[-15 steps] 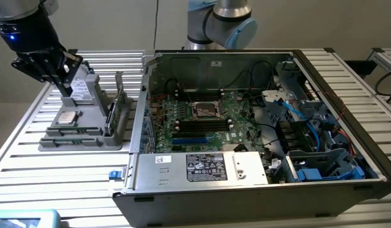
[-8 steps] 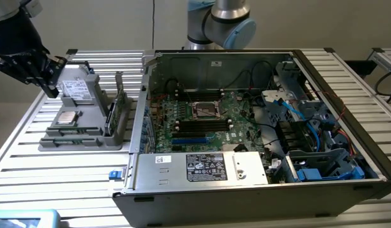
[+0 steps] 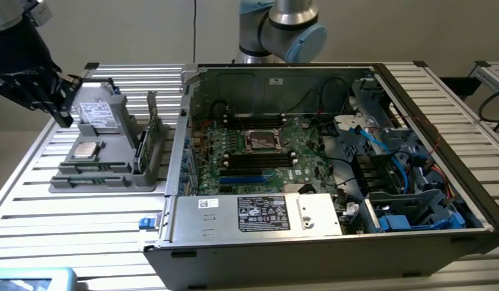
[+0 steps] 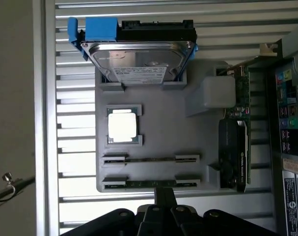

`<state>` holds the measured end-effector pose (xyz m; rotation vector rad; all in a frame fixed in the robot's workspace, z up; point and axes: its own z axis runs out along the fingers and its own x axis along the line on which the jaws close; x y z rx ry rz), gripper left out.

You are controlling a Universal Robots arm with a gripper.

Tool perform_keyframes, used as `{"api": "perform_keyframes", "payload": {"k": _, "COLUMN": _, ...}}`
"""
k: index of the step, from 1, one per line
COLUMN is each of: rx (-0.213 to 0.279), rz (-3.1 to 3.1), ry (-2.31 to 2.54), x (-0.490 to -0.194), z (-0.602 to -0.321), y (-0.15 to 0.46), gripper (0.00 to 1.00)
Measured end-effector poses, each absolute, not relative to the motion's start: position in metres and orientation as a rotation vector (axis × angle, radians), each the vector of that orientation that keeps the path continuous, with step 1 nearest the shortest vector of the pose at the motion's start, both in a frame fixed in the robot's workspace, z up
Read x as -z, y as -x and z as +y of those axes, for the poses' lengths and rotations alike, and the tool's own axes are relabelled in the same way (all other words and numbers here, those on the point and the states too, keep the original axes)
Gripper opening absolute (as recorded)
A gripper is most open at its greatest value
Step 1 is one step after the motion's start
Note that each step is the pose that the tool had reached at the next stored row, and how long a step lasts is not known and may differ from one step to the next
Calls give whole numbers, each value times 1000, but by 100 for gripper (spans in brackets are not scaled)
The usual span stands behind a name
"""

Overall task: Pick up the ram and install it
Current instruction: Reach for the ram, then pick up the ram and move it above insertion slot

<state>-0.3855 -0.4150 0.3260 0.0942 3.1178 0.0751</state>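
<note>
Two thin green ram sticks (image 4: pixel 151 159) (image 4: pixel 149 184) lie on edge in slots along one end of a grey holder tray (image 4: pixel 158 132). In the exterior view they are at the tray's near end (image 3: pixel 89 172). My gripper (image 4: pixel 164 197) hovers above the tray's edge beside the outer stick, fingers pressed together and holding nothing. From outside, the gripper (image 3: pixel 62 112) hangs above the tray's near end at the exterior view's left. The open computer case (image 3: pixel 330 230) lies on the exterior view's right, its motherboard memory slots (image 3: pixel 257 159) bare.
The tray also carries a hard drive with a blue bracket (image 4: pixel 139 54), a square silver processor (image 4: pixel 122 125) and an upright expansion card (image 4: pixel 235 147). Cables and blue drive bays (image 3: pixel 411 212) crowd the case's right part. Everything rests on a slatted metal table (image 3: pixel 71 224).
</note>
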Motion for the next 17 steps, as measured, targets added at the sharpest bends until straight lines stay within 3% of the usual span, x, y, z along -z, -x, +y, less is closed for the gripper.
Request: {"api": "perform_keyframes", "payload": {"k": 17, "rx": -77, "rz": 3117, "ry": 30, "x": -325, "z": -415, "y": 386, "gripper": 11}}
